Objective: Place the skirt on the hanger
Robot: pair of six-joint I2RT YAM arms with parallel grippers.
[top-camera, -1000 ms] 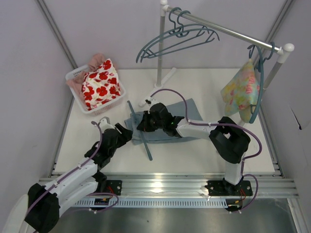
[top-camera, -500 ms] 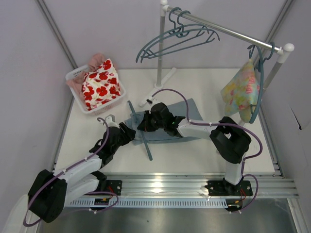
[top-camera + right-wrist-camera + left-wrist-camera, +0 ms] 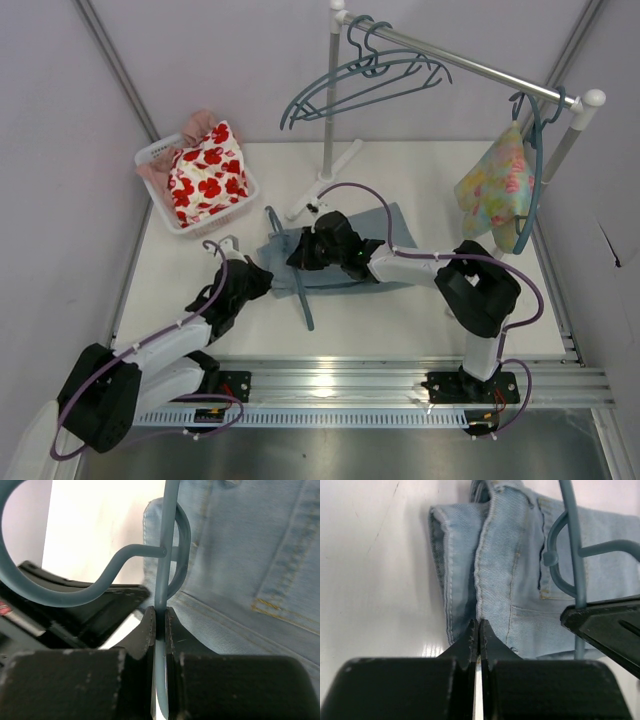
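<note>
My left end effector [image 3: 478,626] closed, tips at folded edge of skirt [image 3: 520,580]; cloth pinch unclear. My right end effector [image 3: 160,614] clamped on hanger [image 3: 170,510] rod. Skirt flat on tabletop [image 3: 170,275], hanger across it.

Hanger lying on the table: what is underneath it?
Under the middle of the hanger lies the denim skirt; the bar's near end lies over bare table. The right gripper, shut on it, covers only a little near the middle from above; the far end also lies over bare table.
</note>
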